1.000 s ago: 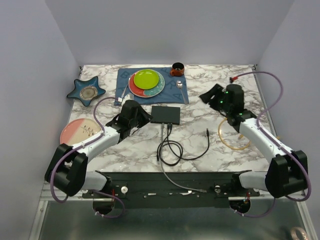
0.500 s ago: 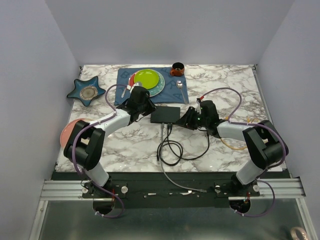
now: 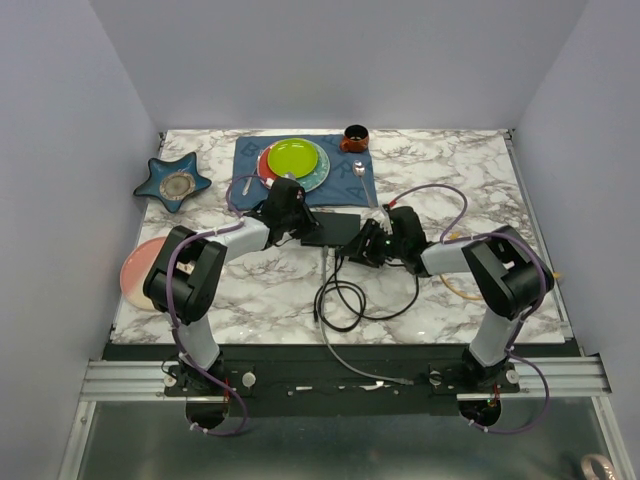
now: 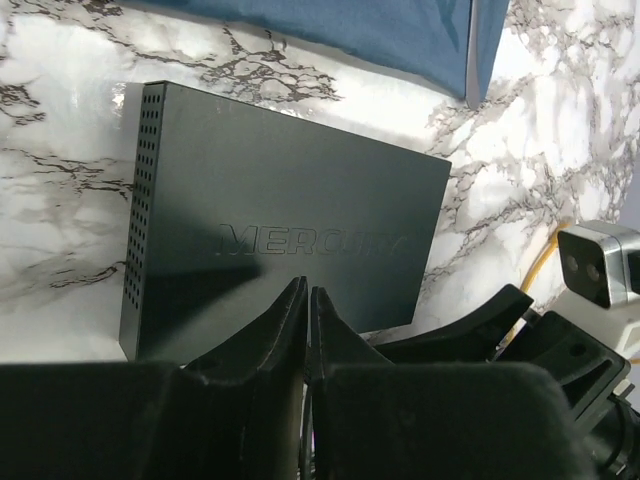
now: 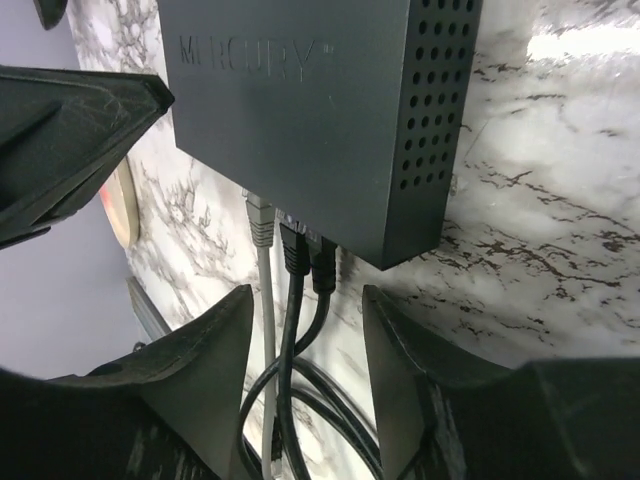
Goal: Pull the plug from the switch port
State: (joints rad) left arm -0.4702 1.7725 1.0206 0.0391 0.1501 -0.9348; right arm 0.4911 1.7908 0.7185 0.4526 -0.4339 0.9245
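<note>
The switch [image 3: 332, 228] is a flat matte-black box in the middle of the table, also seen in the left wrist view [image 4: 290, 230] and the right wrist view [image 5: 310, 100]. A grey plug [image 5: 260, 222] and two black plugs [image 5: 294, 250] sit in sockets on its near edge. My left gripper [image 3: 303, 224] is shut and empty, with its tips [image 4: 307, 290] over the switch's top at its left end. My right gripper [image 3: 362, 243] is open. Its fingers [image 5: 305, 310] straddle the black cables just below the plugs, without touching them.
Black cable loops [image 3: 345, 295] and a grey cable [image 3: 330, 335] trail toward the near edge. A blue mat [image 3: 250, 165] with a green plate [image 3: 293, 157], a spoon [image 3: 359, 170] and a mug [image 3: 354, 137] lies behind. A star dish [image 3: 173, 183], a pink plate [image 3: 135, 270] and a yellow ring [image 3: 465, 285] lie at the sides.
Both arms have closed in on the switch. The left gripper moved right onto its left end. The right gripper swung in from the far right to the plugs at the near edge.
</note>
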